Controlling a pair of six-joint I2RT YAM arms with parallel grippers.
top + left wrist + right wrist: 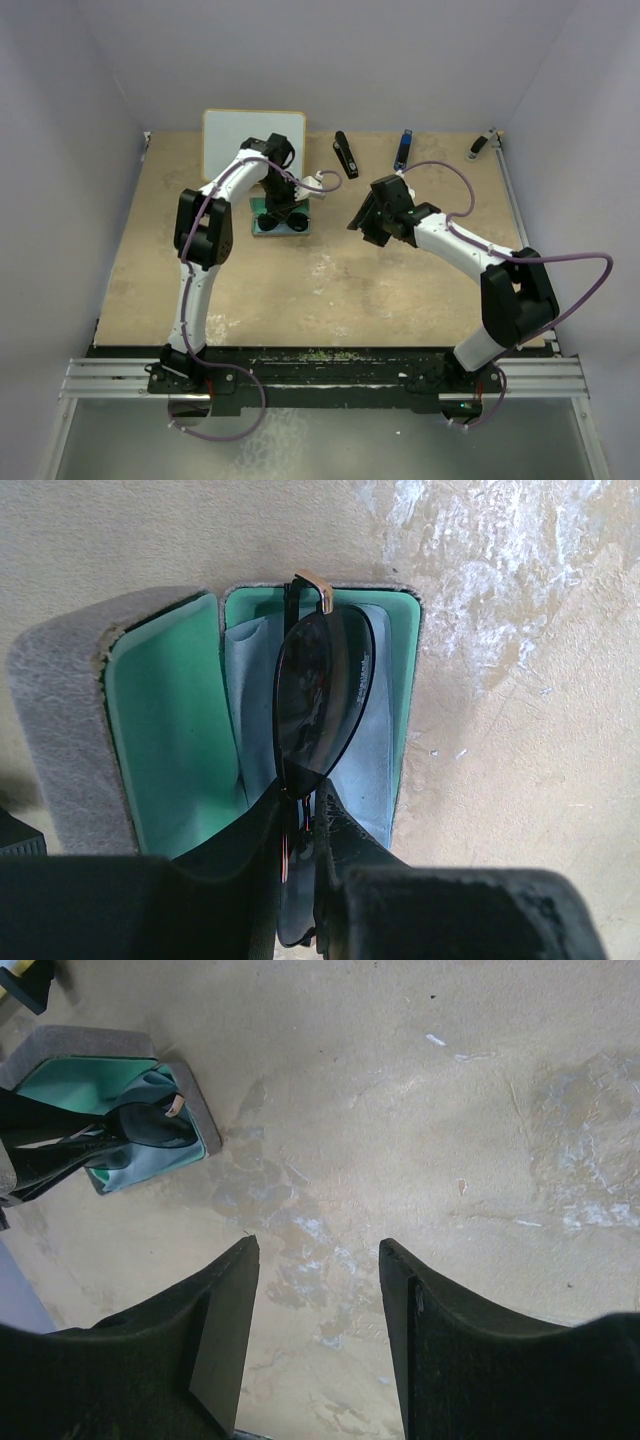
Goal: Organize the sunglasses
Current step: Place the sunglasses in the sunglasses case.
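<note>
The sunglasses (322, 695), a dark aviator pair, are pinched at the bridge by my left gripper (300, 805) and held edge-on over the open grey case (60, 710) with its green lining. A light-blue cloth (365, 770) lies inside the case under them. In the top view the left gripper (281, 208) is over the case (262, 228). My right gripper (318, 1260) is open and empty above bare table, to the right of the case (190, 1095); it shows in the top view (362, 222). The sunglasses also show in the right wrist view (150, 1125).
A white board (252, 140) lies behind the case. A black object (345, 155), a blue-and-black object (402, 150) and a small dark object (478, 147) lie along the back of the table. Walls enclose left, right and back.
</note>
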